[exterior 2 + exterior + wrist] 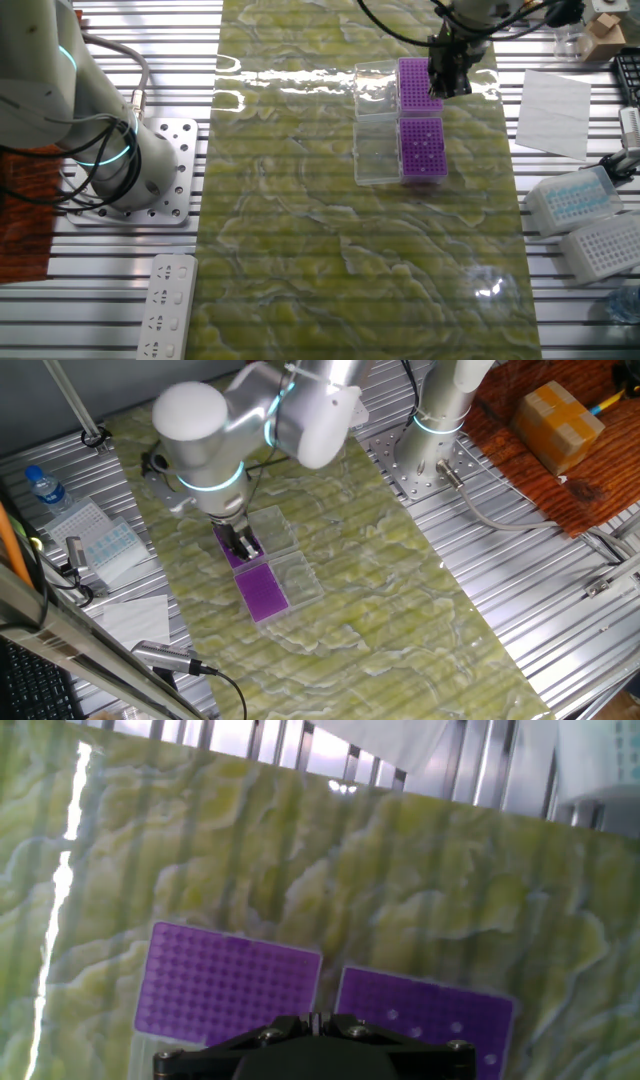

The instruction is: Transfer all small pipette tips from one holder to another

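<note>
- Hand view: we see small pipette tips [455, 1027] as pale dots on the purple rack [425, 1015] at 5 o'clock.
- Our gripper [449, 82] hovers above the racks; its fingers are closed.

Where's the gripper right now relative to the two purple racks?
In the other fixed view, the gripper hangs over the far purple rack, near its right edge, with the near purple rack just below.

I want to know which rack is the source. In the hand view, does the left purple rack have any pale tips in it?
No. The left purple rack shows only empty holes, while the small pale tips dot the right purple rack.
</note>
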`<state>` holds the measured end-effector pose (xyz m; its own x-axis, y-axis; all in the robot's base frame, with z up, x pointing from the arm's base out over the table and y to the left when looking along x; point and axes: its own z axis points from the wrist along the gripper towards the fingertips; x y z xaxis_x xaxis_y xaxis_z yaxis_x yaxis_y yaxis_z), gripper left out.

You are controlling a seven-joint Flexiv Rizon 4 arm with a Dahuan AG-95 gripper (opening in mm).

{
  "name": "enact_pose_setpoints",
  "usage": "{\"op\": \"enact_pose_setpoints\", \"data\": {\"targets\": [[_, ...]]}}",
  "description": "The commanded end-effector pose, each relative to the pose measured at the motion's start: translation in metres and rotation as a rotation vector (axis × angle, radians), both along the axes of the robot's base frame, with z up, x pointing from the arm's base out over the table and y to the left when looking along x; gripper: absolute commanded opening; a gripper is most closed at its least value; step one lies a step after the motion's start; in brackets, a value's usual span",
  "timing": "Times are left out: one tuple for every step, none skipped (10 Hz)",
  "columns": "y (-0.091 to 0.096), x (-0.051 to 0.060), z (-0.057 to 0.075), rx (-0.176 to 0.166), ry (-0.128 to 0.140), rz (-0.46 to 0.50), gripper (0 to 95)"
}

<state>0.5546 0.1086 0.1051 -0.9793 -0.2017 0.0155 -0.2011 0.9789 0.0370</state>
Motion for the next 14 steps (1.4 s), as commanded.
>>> {"op": "enact_pose_setpoints", "data": {"targets": [[0.0025,-0.0023,-0.0064,0.007,-0.009,-0.009,0.0],[0.0033,-0.0029,-0.0101,0.008,-0.013,-0.013,0.0],[0.0039,-0.0034,-0.013,0.008,-0.015,-0.015,0.0],[0.0044,-0.004,-0.0156,0.009,-0.015,-0.017,0.0],[0.0043,-0.0042,-0.0157,0.006,-0.011,-0.011,0.0],[0.0043,-0.0042,-0.0157,0.0,-0.006,0.002,0.0],[0.0043,-0.0042,-0.0157,0.002,-0.003,0.032,0.0],[0.0043,-0.0042,-0.0157,0.001,0.005,0.081,0.0],[0.0043,-0.0042,-0.0157,0.007,0.019,0.194,0.0],[0.0043,-0.0042,-0.0157,0.007,0.019,0.194,0.0],[0.0043,-0.0042,-0.0157,0.013,0.032,0.324,0.0],[0.0043,-0.0042,-0.0157,0.008,0.034,0.31,0.0],[0.0043,-0.0042,-0.0157,0.009,0.034,0.3,0.0],[0.0043,-0.0042,-0.0157,0.009,0.034,0.3,0.0]]}}
